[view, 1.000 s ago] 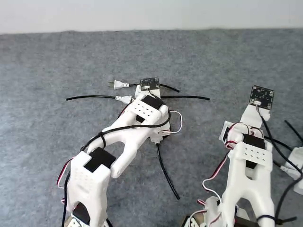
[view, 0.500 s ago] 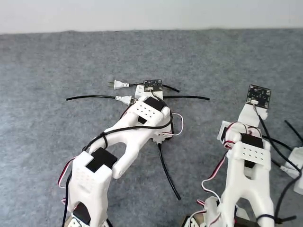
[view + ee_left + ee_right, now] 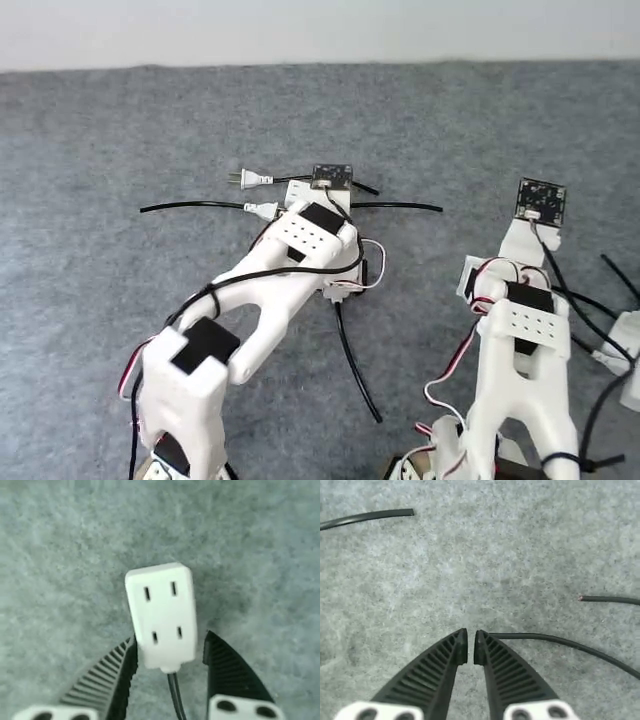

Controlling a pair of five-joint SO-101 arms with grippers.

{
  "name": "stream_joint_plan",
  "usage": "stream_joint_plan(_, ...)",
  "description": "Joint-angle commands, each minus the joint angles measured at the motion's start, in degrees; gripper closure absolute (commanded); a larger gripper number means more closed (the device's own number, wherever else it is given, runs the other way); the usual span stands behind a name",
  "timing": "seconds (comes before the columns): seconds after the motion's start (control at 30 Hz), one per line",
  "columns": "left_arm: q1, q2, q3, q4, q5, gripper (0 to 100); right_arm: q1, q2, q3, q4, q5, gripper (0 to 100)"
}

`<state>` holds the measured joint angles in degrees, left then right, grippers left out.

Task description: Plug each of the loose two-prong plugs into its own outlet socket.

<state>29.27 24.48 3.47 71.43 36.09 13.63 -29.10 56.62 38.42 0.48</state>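
Left tool [image 3: 171, 640] stands open astride the outlet block [image 3: 159, 605] at its cord end; right tool [image 3: 471, 642] sits closed, empty. Pinching there could swivel the block askew.

A fuzzy grey mat [image 3: 90, 120] lies flat and spreads out to both sides of the high view, its soft cloth speckled light and dark, and along its far edge a plain white wall [image 3: 300, 30] runs straight across behind it.
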Motion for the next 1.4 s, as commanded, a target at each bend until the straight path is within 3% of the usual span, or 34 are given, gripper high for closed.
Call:
stream_joint_plan(0.0, -2.46, -8.44, 3.21, -2.2, -2.46, 80, -0.4, 0.13, -1.49, -1.54, 0.79, 94.9)
stream_joint_plan(0.43, -11.25, -28.04, 24.75, -14.95, -9.67, 80, -3.21, 0.04, -0.18, -4.79, 1.23, 94.6)
stream_joint_plan(0.63, -8.35, -44.04, 41.01, -21.27, -14.95, 80, -4.7, 0.04, 0.53, -4.79, 2.9, 94.8)
stream_joint_plan(0.8, -6.51, -52.75, 49.36, -22.24, -13.8, 80, -4.7, 0.04, 0.79, -4.53, 2.9, 94.8)
stream_joint_plan(1.2, -34.29, -76.84, 62.81, -21.89, -15.65, 80, -9.98, -0.48, 0.0, -4.18, 3.34, 94.9)
stream_joint_plan(1.37, -45.1, -84.22, 67.38, -21.8, -19.43, 80, -17.98, 1.89, -8.35, 0.4, 11.16, 94.5)
